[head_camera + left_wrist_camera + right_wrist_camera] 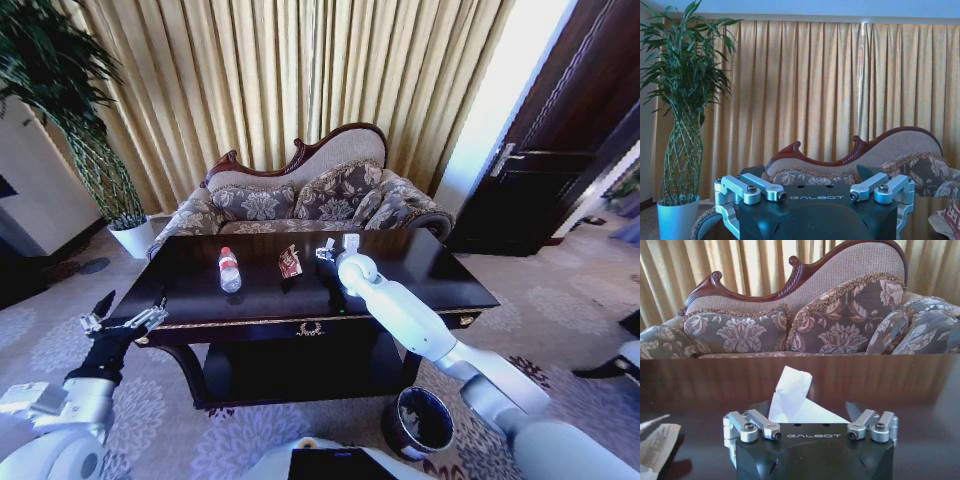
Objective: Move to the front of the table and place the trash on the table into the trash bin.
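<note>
The tabletop (200, 300) stood before the sofa (300, 195). On it, from left to right, lay the bottle (229, 270), the wrapper (289, 262) and a paper scrap (338, 245) near the rear edge. The right hand (335, 256) reached over the tabletop, just beside the scrap. The left hand (120, 318) hung off the tabletop's left front corner. The trash bin (418, 422) stood on the floor before the tabletop's right front. The plant pot (133, 238) stood left of the sofa.
</note>
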`<state>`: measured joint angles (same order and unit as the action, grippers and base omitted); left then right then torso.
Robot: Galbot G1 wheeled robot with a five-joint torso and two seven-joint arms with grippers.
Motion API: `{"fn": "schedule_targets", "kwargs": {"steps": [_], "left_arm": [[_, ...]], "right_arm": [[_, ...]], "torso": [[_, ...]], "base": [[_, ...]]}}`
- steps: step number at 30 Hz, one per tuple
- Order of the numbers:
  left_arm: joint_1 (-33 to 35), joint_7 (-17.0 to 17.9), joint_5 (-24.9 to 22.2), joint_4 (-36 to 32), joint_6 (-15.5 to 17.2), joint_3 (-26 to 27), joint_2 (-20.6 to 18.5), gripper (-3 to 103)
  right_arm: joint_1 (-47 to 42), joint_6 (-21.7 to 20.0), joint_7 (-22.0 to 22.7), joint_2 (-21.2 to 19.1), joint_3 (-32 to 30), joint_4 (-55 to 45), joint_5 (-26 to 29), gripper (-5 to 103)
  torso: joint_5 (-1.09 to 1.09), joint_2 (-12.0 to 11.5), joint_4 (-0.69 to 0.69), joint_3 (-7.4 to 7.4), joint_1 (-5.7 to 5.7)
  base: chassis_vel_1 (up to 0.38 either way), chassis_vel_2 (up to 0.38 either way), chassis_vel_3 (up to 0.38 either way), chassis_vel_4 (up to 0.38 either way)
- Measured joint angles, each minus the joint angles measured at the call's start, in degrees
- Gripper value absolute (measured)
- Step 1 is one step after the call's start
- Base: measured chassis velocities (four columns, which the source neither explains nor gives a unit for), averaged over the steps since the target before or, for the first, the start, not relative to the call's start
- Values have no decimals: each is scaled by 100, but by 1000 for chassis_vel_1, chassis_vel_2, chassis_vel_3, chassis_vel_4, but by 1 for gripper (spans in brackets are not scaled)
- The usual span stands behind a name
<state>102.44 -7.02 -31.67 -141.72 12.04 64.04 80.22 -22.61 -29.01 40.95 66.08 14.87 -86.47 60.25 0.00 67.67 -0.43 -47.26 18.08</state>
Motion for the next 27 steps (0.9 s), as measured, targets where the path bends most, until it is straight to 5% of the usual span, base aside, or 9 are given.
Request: {"fn": "schedule_targets", "kwargs": {"steps": [11,13,14,20,22,23,27], "left_arm": [[3,0,-139,24,-26,75,-44,100],[4,0,-141,28,-31,75,-44,100],[7,0,-144,37,-52,75,-44,100],[19,0,-163,73,-103,83,-63,100],[20,0,-170,75,-106,85,-66,100],[20,1,-183,81,-110,88,-69,100],[18,1,-204,89,-115,94,-70,100]], "right_arm": [[-2,59,15,-43,106,34,-141,47],[-2,67,16,-53,120,26,-143,47],[-1,82,19,-74,143,11,-146,36],[-1,97,32,-133,180,-73,-148,15],[-2,99,34,-141,183,-88,-149,15],[-11,104,36,-157,188,-114,-149,4],[-30,113,38,-203,196,-171,-152,1]], "torso": [[0,0,0,0,0],[0,0,0,0,0],[0,0,0,0,0],[0,0,0,0,0],[0,0,0,0,0],[0,0,0,0,0],[0,0,0,0,0]], "base": [[0,0,0,0],[0,0,0,0],[0,0,0,0],[0,0,0,0],[0,0,0,0],[0,0,0,0],[0,0,0,0]]}}
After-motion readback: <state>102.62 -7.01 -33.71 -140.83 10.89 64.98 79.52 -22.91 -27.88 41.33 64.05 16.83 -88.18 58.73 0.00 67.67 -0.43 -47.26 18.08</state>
